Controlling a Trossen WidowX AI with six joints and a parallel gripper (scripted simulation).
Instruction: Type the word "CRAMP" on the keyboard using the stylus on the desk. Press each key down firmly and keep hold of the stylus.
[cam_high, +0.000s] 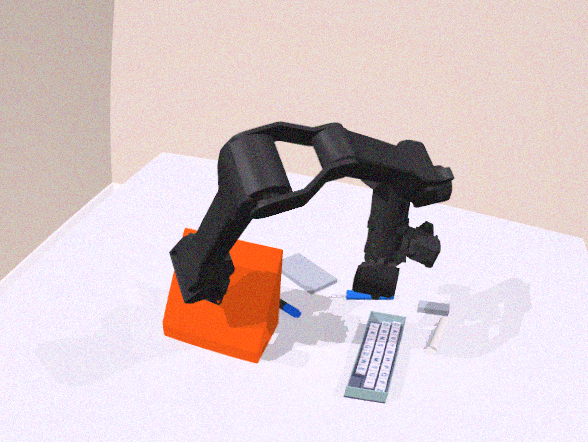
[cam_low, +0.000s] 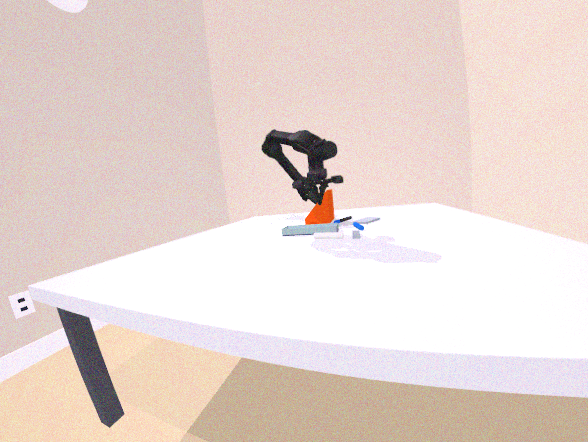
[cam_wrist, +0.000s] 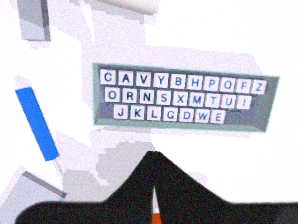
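My gripper is shut with nothing between its fingertips. It hangs above the desk, and in the wrist view its tips show just below the keyboard's J-K-L row side. The keyboard is a grey-green tray with white lettered keys. In the wrist view the C key, A key and P key are in the top row, the R key and M key in the middle row. A blue-handled tool with a thin tip lies on the desk; I cannot tell if it is the stylus.
A blue-and-black pen lies beside the orange block. A grey slab lies behind it. A small grey block and a cream rod lie beyond the keyboard.
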